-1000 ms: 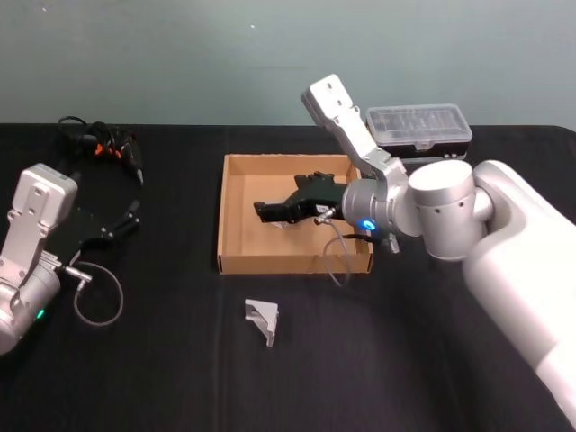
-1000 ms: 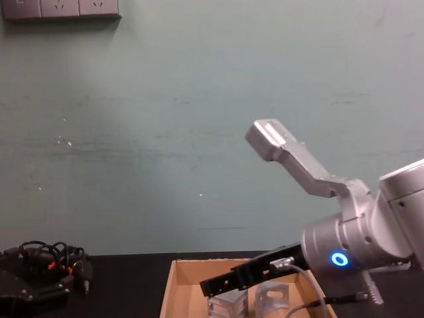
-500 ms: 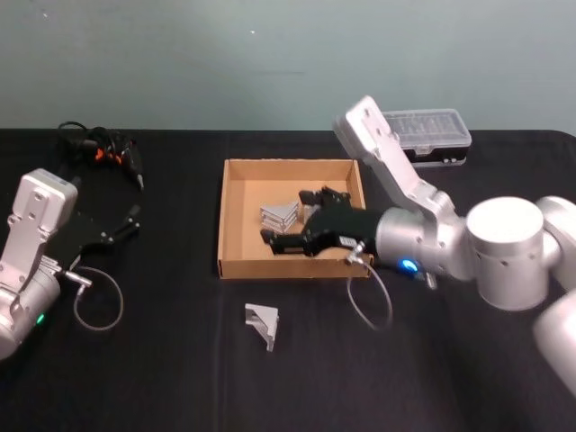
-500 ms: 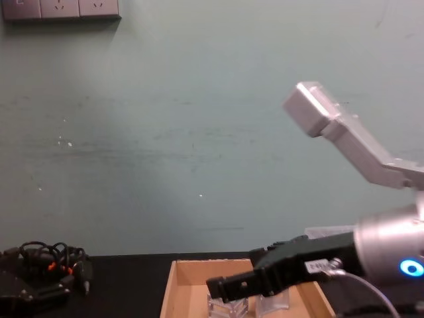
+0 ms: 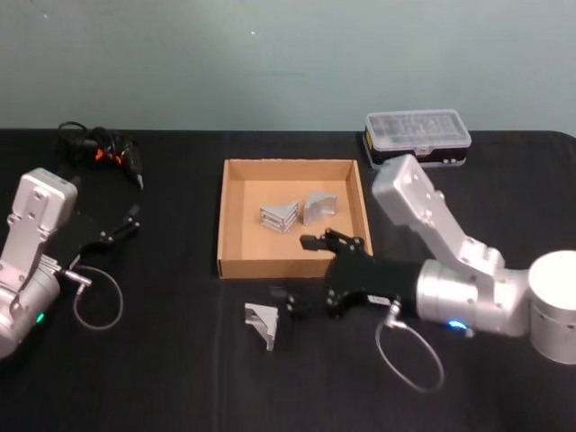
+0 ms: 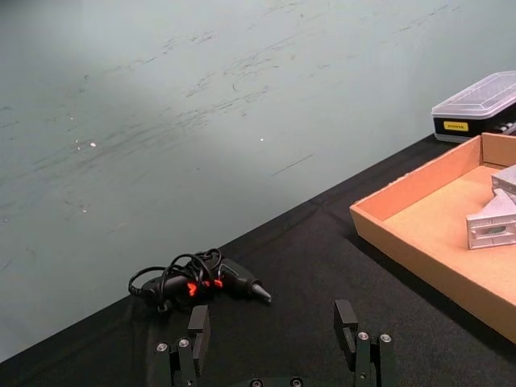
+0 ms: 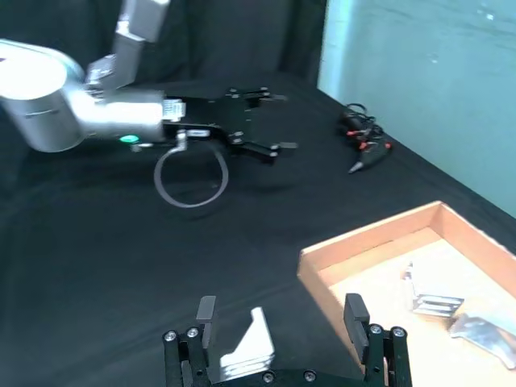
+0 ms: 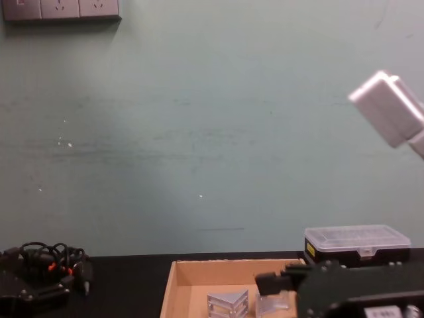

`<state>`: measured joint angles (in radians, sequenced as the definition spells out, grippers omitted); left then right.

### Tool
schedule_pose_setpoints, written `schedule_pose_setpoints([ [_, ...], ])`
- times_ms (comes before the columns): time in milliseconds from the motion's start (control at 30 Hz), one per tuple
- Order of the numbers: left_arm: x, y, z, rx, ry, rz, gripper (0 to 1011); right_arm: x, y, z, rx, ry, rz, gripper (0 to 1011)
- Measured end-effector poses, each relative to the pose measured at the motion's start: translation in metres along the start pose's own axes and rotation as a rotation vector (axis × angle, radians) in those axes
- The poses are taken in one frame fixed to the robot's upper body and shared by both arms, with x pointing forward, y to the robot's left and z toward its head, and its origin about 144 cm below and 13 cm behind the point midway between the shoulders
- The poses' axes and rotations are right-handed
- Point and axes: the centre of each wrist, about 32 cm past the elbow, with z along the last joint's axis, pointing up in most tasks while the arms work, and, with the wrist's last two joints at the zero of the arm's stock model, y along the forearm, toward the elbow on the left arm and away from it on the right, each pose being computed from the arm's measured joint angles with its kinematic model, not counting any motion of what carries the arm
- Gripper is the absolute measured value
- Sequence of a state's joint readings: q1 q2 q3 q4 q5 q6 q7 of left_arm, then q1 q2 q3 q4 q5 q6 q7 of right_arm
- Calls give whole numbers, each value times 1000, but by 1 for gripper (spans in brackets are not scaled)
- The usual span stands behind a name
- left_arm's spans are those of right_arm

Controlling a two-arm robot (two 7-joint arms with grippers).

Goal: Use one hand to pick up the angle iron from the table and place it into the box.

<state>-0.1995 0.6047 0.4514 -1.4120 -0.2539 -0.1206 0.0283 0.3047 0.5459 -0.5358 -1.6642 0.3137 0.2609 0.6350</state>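
**Just off the shallow brown cardboard box point(image 5: 221, 216), the right gripper point(image 5: 292, 267) is reaching at a silvery metal angle iron point(image 5: 263, 322)**

On the matte black counter point(image 5: 180, 360), that folded, triangular-sided angle iron is lying just in front of the box's front wall, outside it. The right gripper's black fingers point(image 7: 205, 311) are standing wide apart with the piece still beyond them, and they are gripping nothing. Two more angle irons point(image 5: 280, 216) are resting side by side on the box's plain tan floor.

A clear-lidded plastic case point(image 5: 418, 135) with a black base is sitting beyond the box's far right corner, apart from it. Its yellow label point(image 6: 455, 126) is carrying dark writing too small to read.

Open counter is stretching in front of the angle iron and off to its left. The left gripper point(image 5: 126, 222) is sitting parked near the counter's left edge, well apart from the box, its fingers point(image 6: 197, 326) spread wide and holding nothing. A black tool with orange marks point(image 5: 101, 148) and a tangled cable is lying at the far left.
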Motion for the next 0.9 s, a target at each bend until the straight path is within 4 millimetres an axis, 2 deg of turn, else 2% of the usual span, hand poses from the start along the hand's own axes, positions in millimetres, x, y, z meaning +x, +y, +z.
schedule_pose_setpoints([
  [300,0,0,0,0,0,0,1011,-2,-12,-22,6,-34,94,1002],
  [567,0,0,0,0,0,0,1012,-7,-6,-37,-2,-63,146,1002],
  [900,0,0,0,0,0,0,1011,-3,6,-42,-24,-55,172,1002],
])
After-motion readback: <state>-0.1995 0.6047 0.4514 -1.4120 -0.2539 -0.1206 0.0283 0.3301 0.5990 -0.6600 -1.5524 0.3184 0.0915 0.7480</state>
